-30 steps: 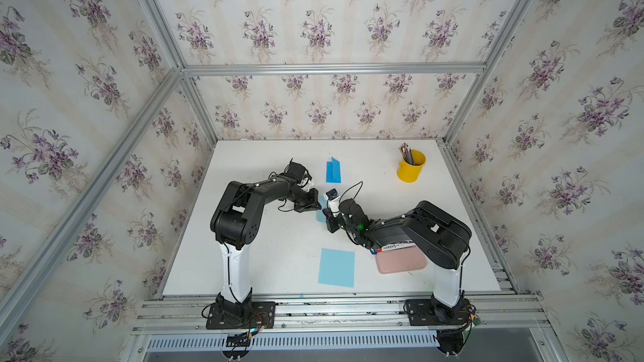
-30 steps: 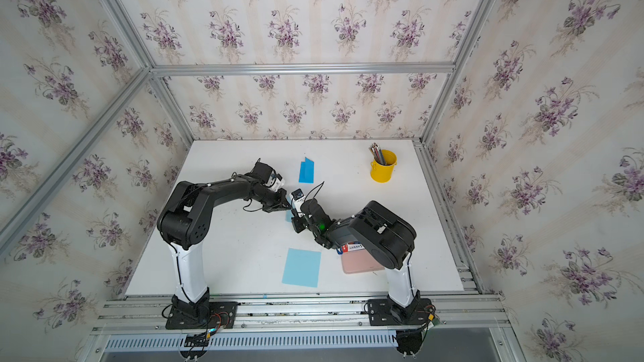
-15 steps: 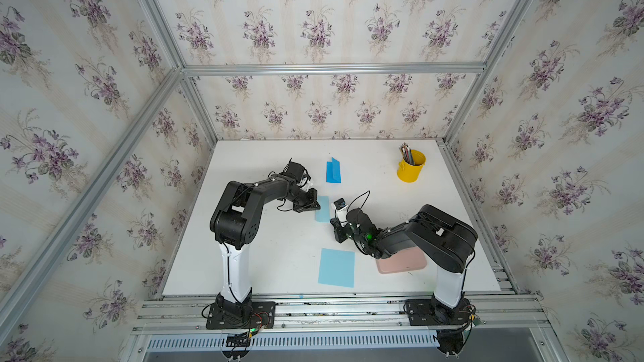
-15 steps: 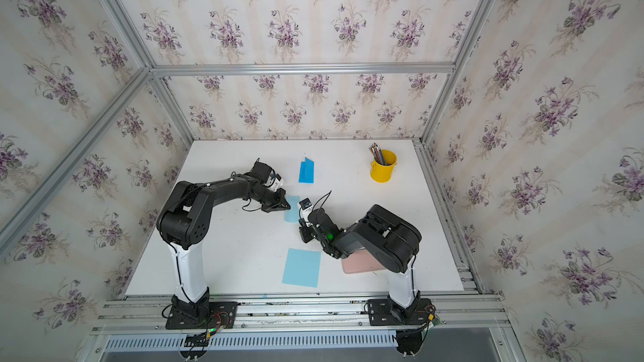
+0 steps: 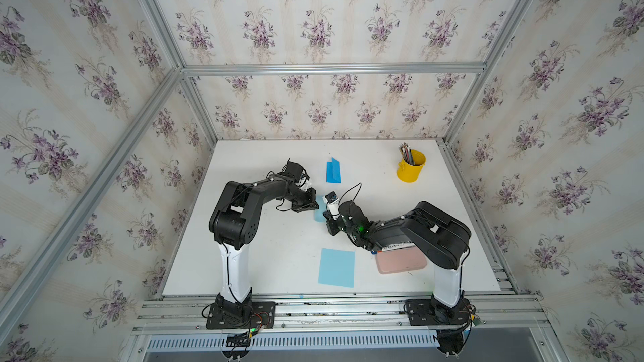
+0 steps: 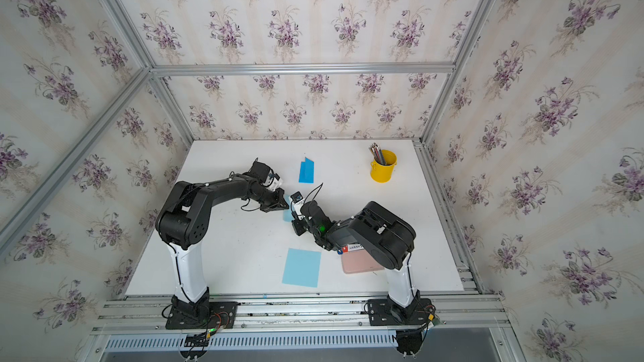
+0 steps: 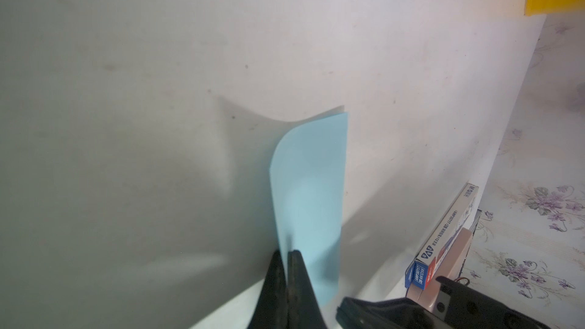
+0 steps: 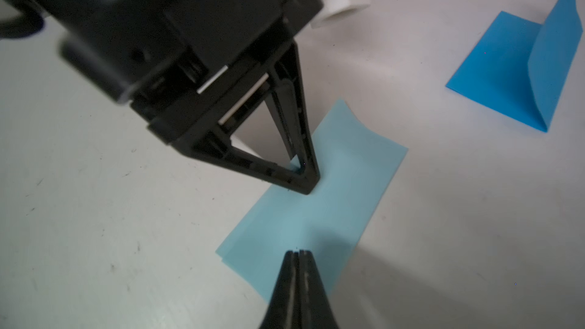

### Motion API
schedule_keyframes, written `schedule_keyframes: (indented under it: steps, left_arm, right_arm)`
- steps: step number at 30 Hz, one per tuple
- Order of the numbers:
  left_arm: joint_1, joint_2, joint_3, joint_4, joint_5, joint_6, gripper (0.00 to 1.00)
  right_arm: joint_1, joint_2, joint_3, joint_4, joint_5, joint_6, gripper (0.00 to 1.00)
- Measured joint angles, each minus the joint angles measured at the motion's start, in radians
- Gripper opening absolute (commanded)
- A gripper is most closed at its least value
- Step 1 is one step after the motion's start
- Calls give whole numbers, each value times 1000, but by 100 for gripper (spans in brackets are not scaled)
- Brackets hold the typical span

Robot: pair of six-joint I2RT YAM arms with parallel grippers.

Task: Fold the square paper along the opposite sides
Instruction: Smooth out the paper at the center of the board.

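A light blue paper (image 5: pixel 319 211) (image 6: pixel 287 213) lies folded in half at the table's middle, between my two grippers. In the right wrist view this paper (image 8: pixel 335 204) shows two layers at one corner and a slight curl at its far end. My left gripper (image 5: pixel 315 205) (image 8: pixel 308 185) is shut and its tip presses down on one long edge of the paper. In the left wrist view the paper (image 7: pixel 308 191) stretches away from the left gripper (image 7: pixel 286 252), far corner lifted. My right gripper (image 8: pixel 297 252) (image 5: pixel 329 226) is shut, with its tip over the paper's near short end.
A flat light blue square sheet (image 5: pixel 336 268) lies near the front edge. A darker blue folded paper (image 5: pixel 333 171) (image 8: pixel 519 71) stands half open at the back. A yellow cup of pencils (image 5: pixel 411 167) is back right. A pink box (image 5: pixel 400 261) lies under the right arm.
The right gripper slid off the paper's middle toward the front of the table, uncovering more of the sheet, then came back almost to where it had started. The left gripper stayed pressed on the paper.
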Motion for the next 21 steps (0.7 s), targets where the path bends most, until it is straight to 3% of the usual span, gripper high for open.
schedule_keyframes:
  steps: [6,16,21]
  left_arm:
    - [1,-5,-3,2,-14,2,0]
    - [8,2,20,-30,-22,13,0]
    - [20,21,112,-138,-111,74,0]
  right_arm:
    - [1,43,-4,45,6,0,0]
    - [1,-124,-206,33,42,26,0]
    - [-10,-214,-213,-50,74,13,0]
